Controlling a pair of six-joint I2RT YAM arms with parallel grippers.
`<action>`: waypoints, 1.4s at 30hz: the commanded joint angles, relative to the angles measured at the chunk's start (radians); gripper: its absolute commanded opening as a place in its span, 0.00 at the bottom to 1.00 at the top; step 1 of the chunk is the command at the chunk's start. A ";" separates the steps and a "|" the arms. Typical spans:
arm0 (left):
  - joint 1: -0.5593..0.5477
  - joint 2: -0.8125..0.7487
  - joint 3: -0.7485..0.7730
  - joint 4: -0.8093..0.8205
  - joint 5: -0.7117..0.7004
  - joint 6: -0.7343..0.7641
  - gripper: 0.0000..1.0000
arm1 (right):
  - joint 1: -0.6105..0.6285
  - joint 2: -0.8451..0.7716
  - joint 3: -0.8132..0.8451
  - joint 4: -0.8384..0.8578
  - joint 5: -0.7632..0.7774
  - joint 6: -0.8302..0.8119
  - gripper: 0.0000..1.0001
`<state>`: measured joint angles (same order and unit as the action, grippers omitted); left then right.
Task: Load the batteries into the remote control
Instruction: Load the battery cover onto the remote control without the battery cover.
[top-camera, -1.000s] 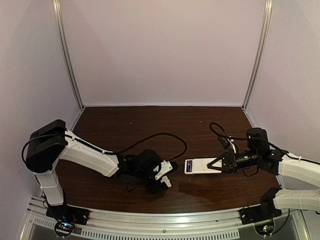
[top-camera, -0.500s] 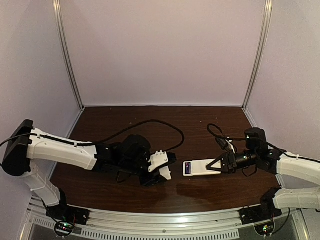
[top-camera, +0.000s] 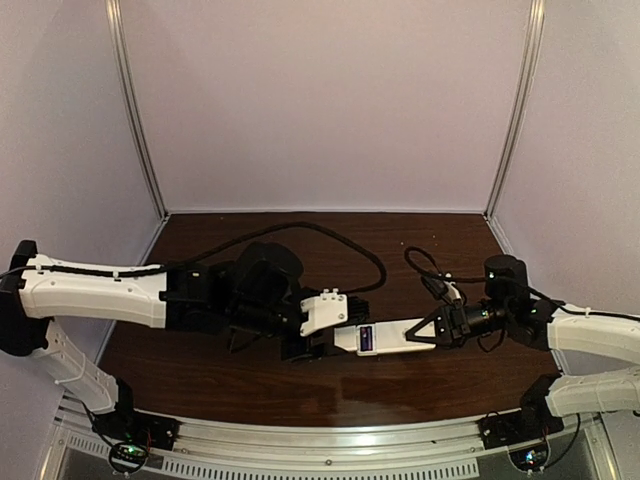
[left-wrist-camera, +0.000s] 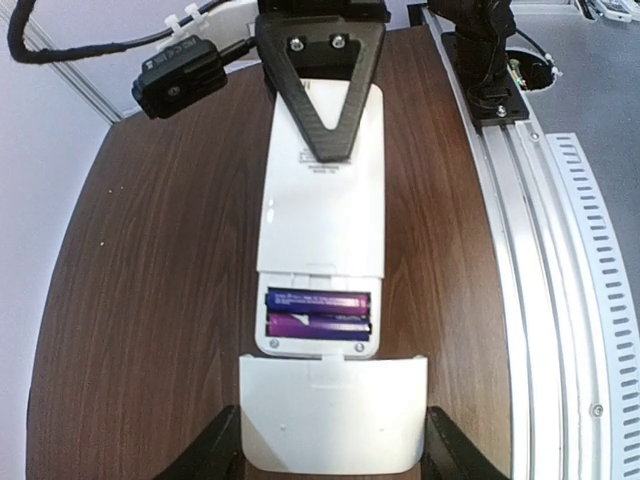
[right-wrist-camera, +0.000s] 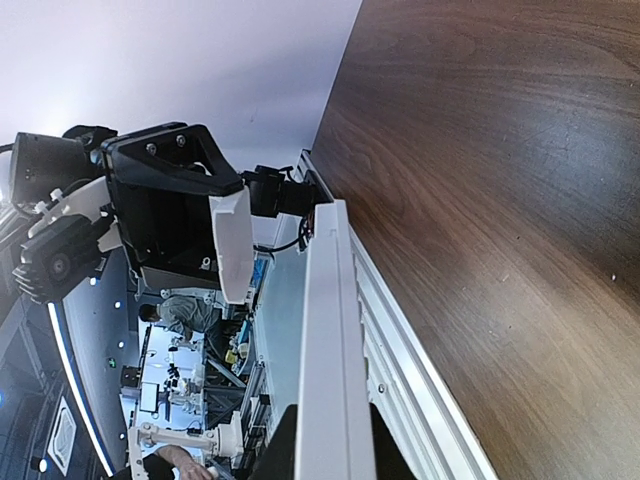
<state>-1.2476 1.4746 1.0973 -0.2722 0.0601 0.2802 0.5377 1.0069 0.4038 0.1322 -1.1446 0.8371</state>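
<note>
Dark wood-grain table (top-camera: 250, 240). A slotted aluminium rail (top-camera: 330, 440) runs along its near edge. Aluminium posts stand at its back-left (top-camera: 135, 110) and back-right (top-camera: 517, 110) corners, with pale lilac walls (top-camera: 320, 100) behind. Small white square cover (left-wrist-camera: 333, 412) over the table's front-middle.

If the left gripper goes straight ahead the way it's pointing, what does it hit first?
The left gripper's held cover would meet the remote control's open battery end first; they look almost touching, though depth is unclear.

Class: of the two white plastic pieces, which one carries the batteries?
The long remote control, with purple batteries in its open bay; the short cover carries none.
</note>
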 joint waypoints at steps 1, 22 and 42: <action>-0.011 0.042 0.061 -0.046 -0.012 0.034 0.44 | 0.024 0.011 0.004 0.075 -0.026 0.024 0.00; -0.014 0.146 0.130 -0.064 -0.019 0.064 0.46 | 0.053 0.039 -0.016 0.235 -0.052 0.141 0.00; -0.004 0.224 0.147 -0.110 -0.093 0.006 0.50 | 0.071 0.029 -0.051 0.444 -0.079 0.282 0.00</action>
<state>-1.2633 1.6485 1.2396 -0.3290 -0.0017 0.3264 0.5804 1.0588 0.3393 0.4019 -1.1572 1.1130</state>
